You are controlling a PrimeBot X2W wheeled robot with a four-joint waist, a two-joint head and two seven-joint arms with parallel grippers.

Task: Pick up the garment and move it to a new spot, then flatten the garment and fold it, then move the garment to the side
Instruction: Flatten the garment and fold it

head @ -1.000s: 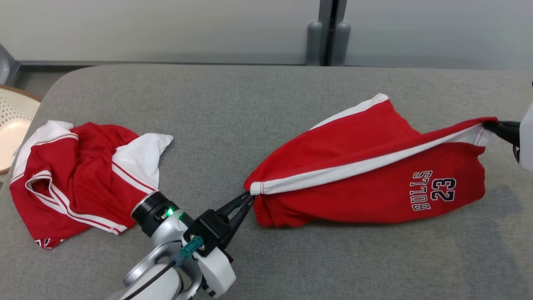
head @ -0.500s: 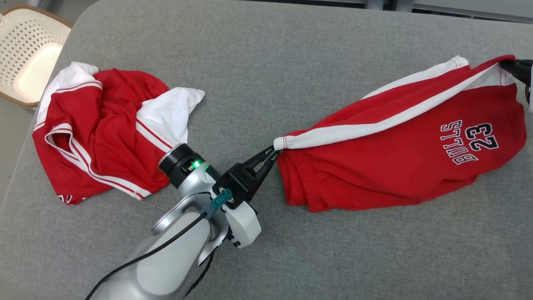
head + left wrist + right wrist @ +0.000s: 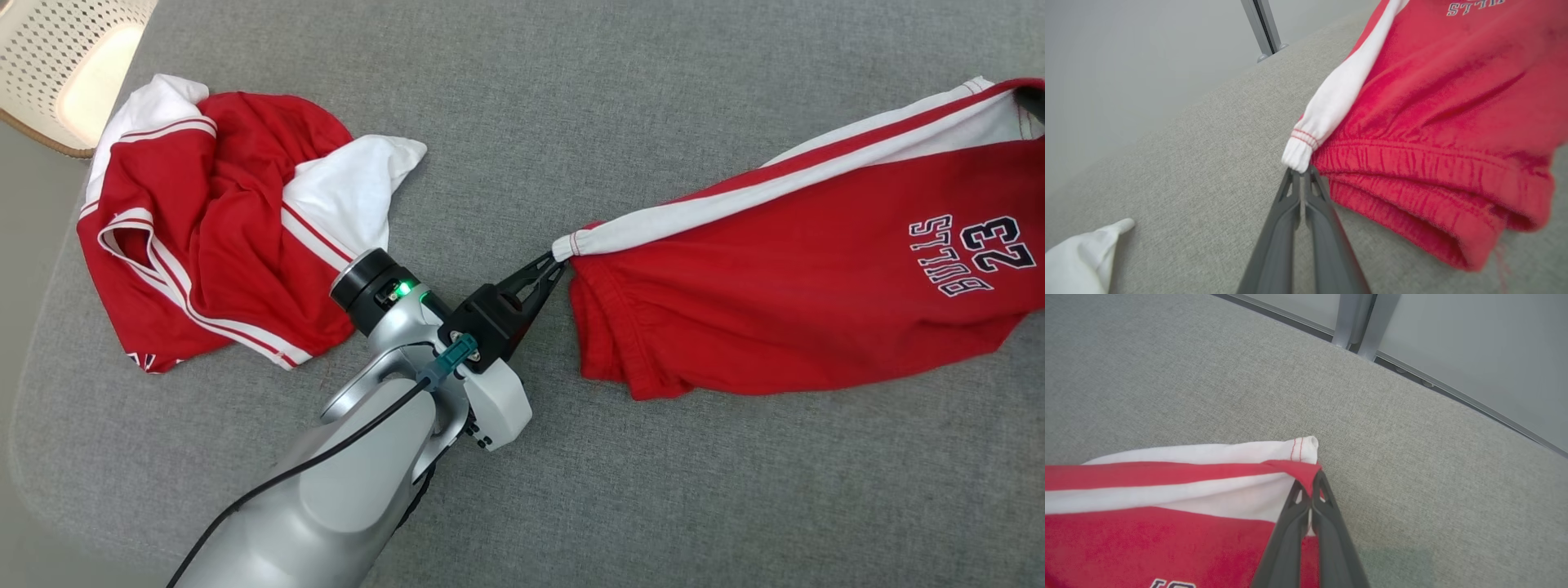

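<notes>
The left pincer (image 3: 560, 260) is pinching one white corner of the red shorts (image 3: 775, 310) and the right pincer (image 3: 1312, 485) is pinching the far corner, over the grey bench (image 3: 571, 98).

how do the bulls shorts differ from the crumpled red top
The shorts are stretched out, pinched at opposite ends by the left gripper and right gripper; the top lies crumpled, ungripped. The shorts bear BULLS 23 lettering; the top has striped trim. Both are red and white, on the grey surface.

Silver forearm (image 3: 351, 490), teal connector (image 3: 454, 356), black left end effector (image 3: 558, 263).
</notes>
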